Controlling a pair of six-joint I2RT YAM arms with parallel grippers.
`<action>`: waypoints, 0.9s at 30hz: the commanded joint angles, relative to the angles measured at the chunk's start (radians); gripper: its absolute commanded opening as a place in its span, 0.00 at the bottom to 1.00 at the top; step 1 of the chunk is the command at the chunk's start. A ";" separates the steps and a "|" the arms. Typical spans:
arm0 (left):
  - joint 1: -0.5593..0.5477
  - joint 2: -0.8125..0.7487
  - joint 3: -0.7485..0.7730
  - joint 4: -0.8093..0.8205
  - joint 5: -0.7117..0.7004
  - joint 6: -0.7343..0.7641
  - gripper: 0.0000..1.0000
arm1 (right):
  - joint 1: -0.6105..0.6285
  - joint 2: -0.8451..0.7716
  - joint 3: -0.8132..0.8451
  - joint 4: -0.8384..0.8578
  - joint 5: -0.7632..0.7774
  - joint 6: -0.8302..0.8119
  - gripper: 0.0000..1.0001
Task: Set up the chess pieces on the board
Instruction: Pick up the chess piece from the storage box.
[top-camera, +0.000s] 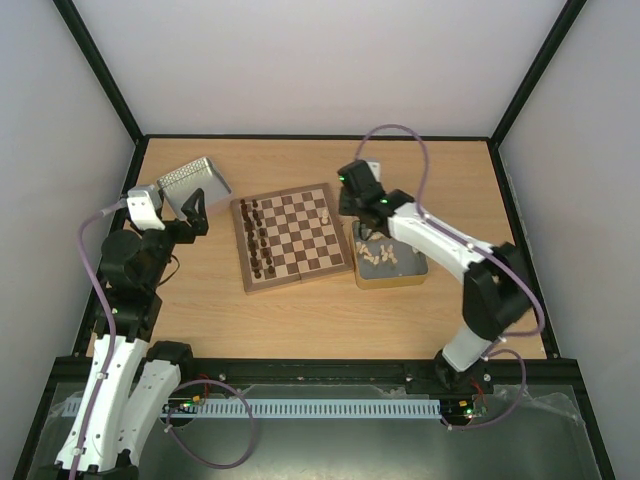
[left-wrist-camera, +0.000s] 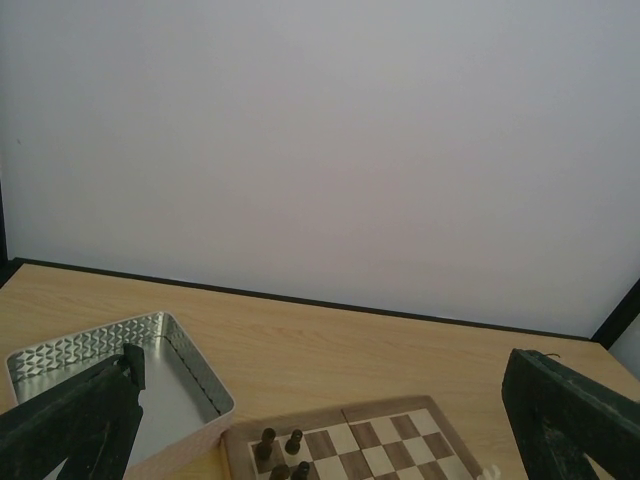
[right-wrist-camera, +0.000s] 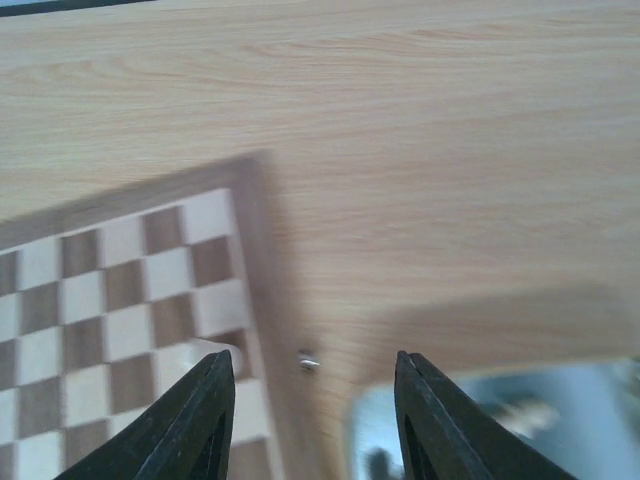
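We find right hand (right-wrist-camera: 313, 390) apart, empty, lower centre over board (right-wrist-camera: 110, 280) edge; cream piece (right-wrist-camera: 212, 352) beside finger. Advise straight lift. Left hand (left-wrist-camera: 322, 385) apart.

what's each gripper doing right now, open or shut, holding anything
left gripper: wide open, holding nothing
right gripper: open, nothing between its fingers, above the edge of the board
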 joint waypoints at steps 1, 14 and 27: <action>-0.003 0.004 -0.007 0.018 0.001 0.013 1.00 | -0.086 -0.153 -0.185 -0.007 0.058 0.060 0.43; -0.003 0.013 -0.008 0.016 0.005 0.011 1.00 | -0.207 -0.138 -0.401 0.053 -0.064 0.118 0.35; -0.003 0.006 -0.010 0.014 -0.010 0.016 1.00 | -0.208 -0.107 -0.477 0.040 -0.023 0.171 0.23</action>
